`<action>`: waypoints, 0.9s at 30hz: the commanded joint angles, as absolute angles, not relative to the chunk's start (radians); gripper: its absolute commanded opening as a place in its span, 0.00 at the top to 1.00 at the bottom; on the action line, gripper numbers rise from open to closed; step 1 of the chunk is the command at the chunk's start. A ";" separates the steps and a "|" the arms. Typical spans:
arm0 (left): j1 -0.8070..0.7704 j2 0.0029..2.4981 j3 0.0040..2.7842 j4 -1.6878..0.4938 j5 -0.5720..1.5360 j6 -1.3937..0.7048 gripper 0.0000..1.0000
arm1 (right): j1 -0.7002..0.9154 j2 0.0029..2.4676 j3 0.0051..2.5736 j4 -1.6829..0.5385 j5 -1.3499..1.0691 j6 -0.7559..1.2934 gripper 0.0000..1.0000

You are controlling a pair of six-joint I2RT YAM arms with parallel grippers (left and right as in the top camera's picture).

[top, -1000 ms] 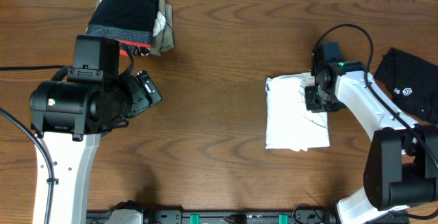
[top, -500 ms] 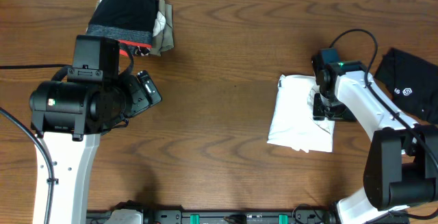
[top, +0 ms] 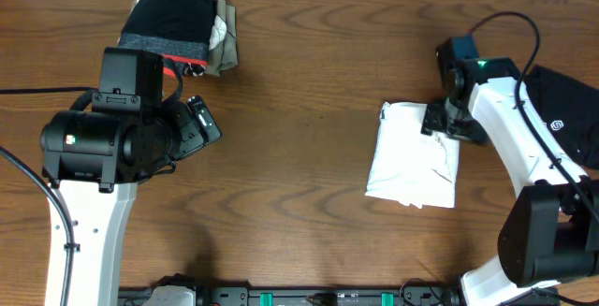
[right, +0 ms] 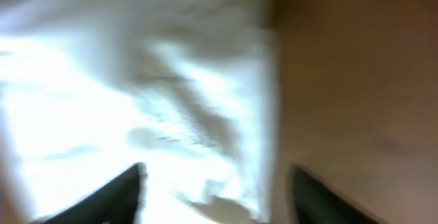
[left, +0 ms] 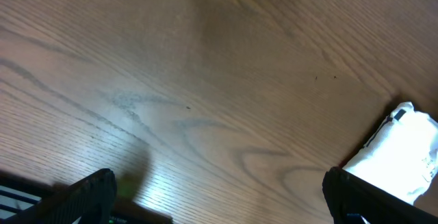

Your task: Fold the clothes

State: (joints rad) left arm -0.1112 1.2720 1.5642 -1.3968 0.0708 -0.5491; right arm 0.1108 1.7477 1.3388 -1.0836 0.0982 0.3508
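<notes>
Badly blurred white shirt [right: 102, 80], rt wrist.

Left arm [top: 89, 212] and right arm [top: 510, 128]: white link shells, black cylindrical joint housings, a small green lamp [top: 483, 63] on each. Black cable [top: 510, 18] loops over the right one. Fingers [left: 85, 193] matte black, showing at 5 and 7 o'clock in both wrist views.

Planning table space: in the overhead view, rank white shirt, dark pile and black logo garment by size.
1. dark pile and white shirt: roughly alike.
2. black logo garment: smallest showing, but cut off by the frame edge, so unsure.
</notes>
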 commanded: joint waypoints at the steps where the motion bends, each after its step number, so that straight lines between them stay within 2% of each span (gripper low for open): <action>1: -0.105 1.276 1.559 -1.398 0.058 -0.531 0.02 | 0.108 1.753 1.326 -1.056 -0.163 0.194 0.74; 3: -0.105 1.276 1.556 -1.398 0.058 -0.531 0.02 | 0.108 1.753 1.312 -1.044 -0.173 0.216 0.96; 4: -0.105 1.276 1.554 -1.398 0.058 -0.531 0.02 | 0.108 1.753 1.303 -1.034 -0.182 0.216 0.99; 13: -0.105 1.279 1.479 -1.348 0.058 -0.531 0.02 | 0.093 1.753 1.169 -0.887 -0.183 0.216 0.99; 21: -0.105 1.282 1.415 -1.314 0.059 -0.532 0.02 | 0.041 1.753 1.147 -0.848 0.113 0.259 0.99; 27: -0.105 1.282 1.412 -1.292 0.059 -0.532 0.02 | 0.024 1.752 1.171 -0.829 0.209 0.258 0.97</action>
